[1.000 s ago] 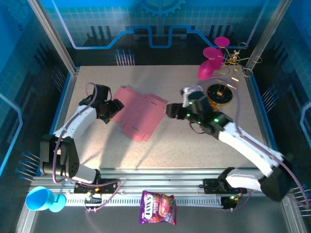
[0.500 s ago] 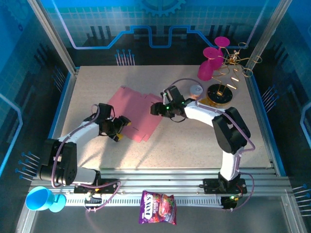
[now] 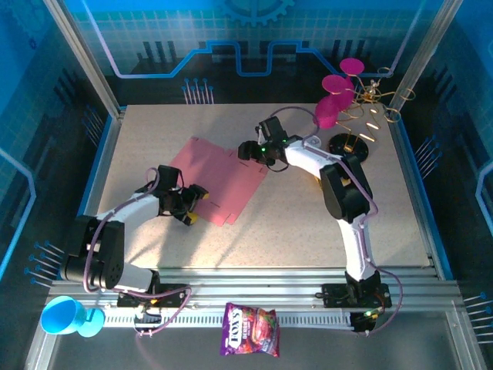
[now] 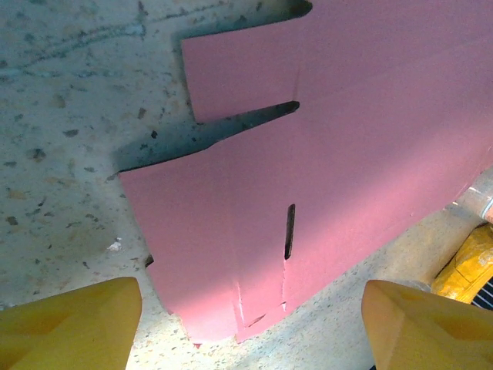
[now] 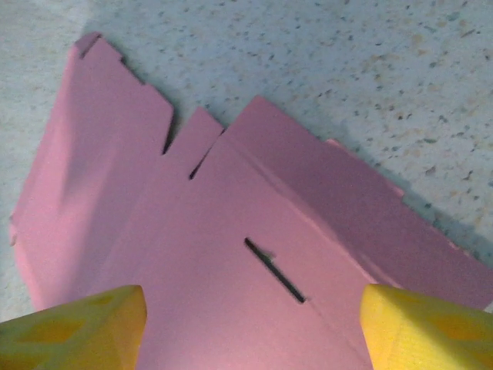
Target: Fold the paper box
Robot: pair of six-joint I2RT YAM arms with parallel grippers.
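Since half a second ago, your right arm has straightened a little at the elbow. It has carried the right gripper [image 3: 246, 151] slightly farther up the table [image 3: 154, 123], to the far right edge of the paper box [image 3: 219, 179]. Your left gripper [image 3: 194, 206] has barely shifted from the blank's near left corner.

From the top camera you get the whole layout. The pink blank lies opened out on the left half of the table, with one gripper at each of two opposite edges.

The wrist cameras give you the detail that view lacks. On the left wrist, the yellow fingers [image 4: 69, 324] stand wide apart with nothing between the pads. The blank's [image 4: 347, 139] corner flap reaches down into the gap between them, and a short slit [image 4: 290, 230] is cut just above it. On the right wrist, the fingers [image 5: 427, 327] are equally spread and hold nothing. The cardboard [image 5: 231, 254] spans the space between them, with a diagonal slit [image 5: 273, 270] near the middle and notched flaps beyond.

You cannot tell from these views whether either set of fingertips is touching the cardboard or is just above it.
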